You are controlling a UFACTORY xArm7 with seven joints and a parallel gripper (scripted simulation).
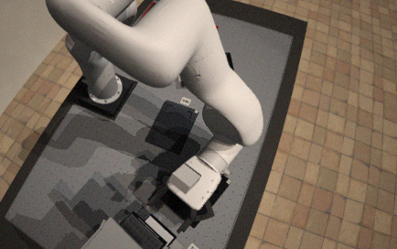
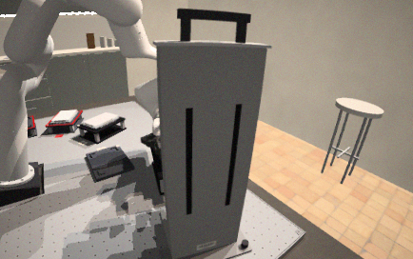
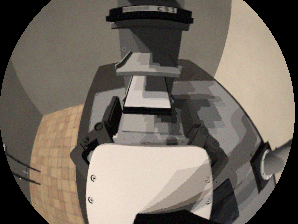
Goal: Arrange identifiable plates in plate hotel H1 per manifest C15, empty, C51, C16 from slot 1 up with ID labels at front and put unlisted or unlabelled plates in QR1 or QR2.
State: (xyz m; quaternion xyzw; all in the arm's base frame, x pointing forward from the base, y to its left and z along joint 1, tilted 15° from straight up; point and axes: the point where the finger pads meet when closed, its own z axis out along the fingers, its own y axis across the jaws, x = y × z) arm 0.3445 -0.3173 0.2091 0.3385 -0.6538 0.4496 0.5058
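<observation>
The plate hotel H1 (image 2: 211, 143) is a tall grey tower with a black handle, seen from its back in the exterior view; its slots are hidden there. In the overhead view only its top corner (image 1: 112, 235) shows at the bottom edge, with a dark plate (image 1: 142, 229) and a white strip at its front. My gripper (image 1: 189, 197) hangs low over bare grey deck (image 1: 201, 208) in front of the hotel. In the wrist view the gripper (image 3: 149, 132) is open, nothing between its fingers, with the hotel front (image 3: 149, 30) beyond. The label C51 is readable.
A dark empty nest (image 1: 171, 125) with a small deck label lies mid-deck; it also shows in the exterior view (image 2: 107, 161). Two white-topped plates stand on nests at the back left, one red-edged (image 2: 64, 119) and one on black (image 2: 102, 121). The arm's base (image 1: 102, 93) is at the left. A stool (image 2: 354, 138) stands off the deck.
</observation>
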